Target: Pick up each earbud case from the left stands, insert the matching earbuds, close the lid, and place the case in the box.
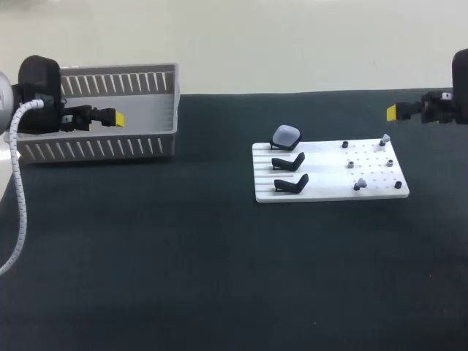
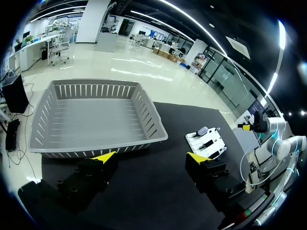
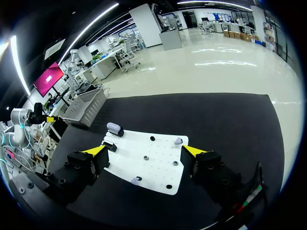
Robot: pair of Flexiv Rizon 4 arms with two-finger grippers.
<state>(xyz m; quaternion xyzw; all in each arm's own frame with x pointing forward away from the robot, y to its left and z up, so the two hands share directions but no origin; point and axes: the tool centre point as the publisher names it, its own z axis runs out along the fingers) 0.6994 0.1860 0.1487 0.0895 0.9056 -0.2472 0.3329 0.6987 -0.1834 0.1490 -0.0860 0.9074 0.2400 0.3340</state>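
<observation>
- Earbud case (image 1: pixel 286 136): a single pale grey, rounded, smooth-shelled pebble. It sits on the rearmost of three stands at the left end of the white board (image 1: pixel 329 191). The two black stands (image 1: pixel 289 161) in front of it are empty.
- Key relation: the case lies between the two pincers. The right pincer (image 3: pixel 144 149) is judged the nearer. It hovers beyond the board's right end, fingers apart, holding nothing.
- Left pincer (image 2: pixel 151 156): fingers apart and empty, beside the box (image 1: pixel 95 150), well apart from the case.
- Earbuds (image 1: pixel 359 185): small dark and grey nubs on the board's perforated right half.
- Box: grey slatted plastic with rigid walls.
- Surface (image 1: pixel 183 278): dark, matte.
</observation>
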